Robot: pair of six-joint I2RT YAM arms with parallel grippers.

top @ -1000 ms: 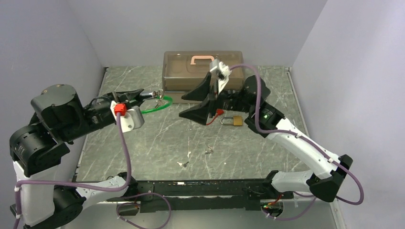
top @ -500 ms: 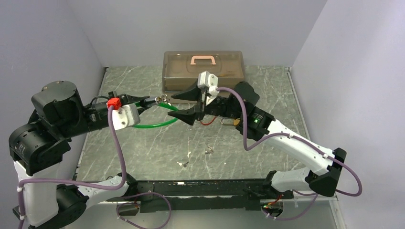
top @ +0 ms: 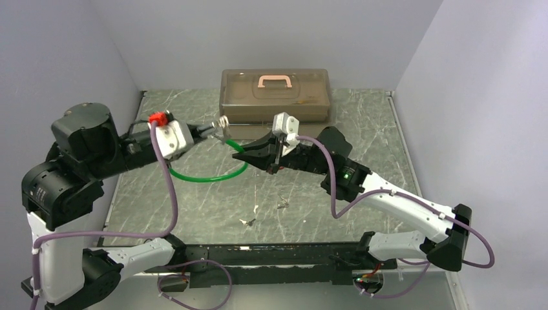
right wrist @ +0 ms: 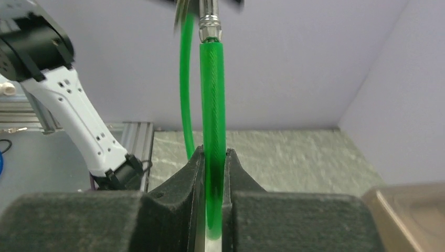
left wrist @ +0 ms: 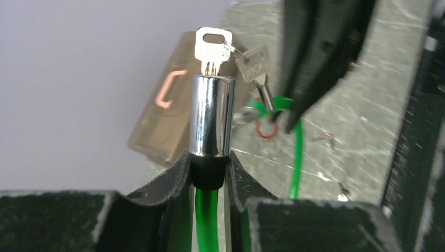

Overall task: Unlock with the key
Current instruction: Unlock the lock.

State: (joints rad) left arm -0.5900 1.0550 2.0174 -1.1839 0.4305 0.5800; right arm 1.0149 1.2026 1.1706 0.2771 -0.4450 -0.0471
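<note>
I have the left gripper (left wrist: 209, 164) clenched on the shiny chrome lock cylinder (left wrist: 211, 113), the small flat silver key (left wrist: 212, 46) already seated in that cylinder's top, and the right gripper (right wrist: 214, 156) clamped on the green plastic-coated cable (right wrist: 212, 105) near that cylinder, so I judge that only pulling the cable's end out of the cylinder is left.

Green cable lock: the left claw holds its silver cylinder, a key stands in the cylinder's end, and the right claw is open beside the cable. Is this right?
No. The right claw is shut on the green cable, as the right wrist view shows. The left claw does hold the silver cylinder, key in its end.
</note>
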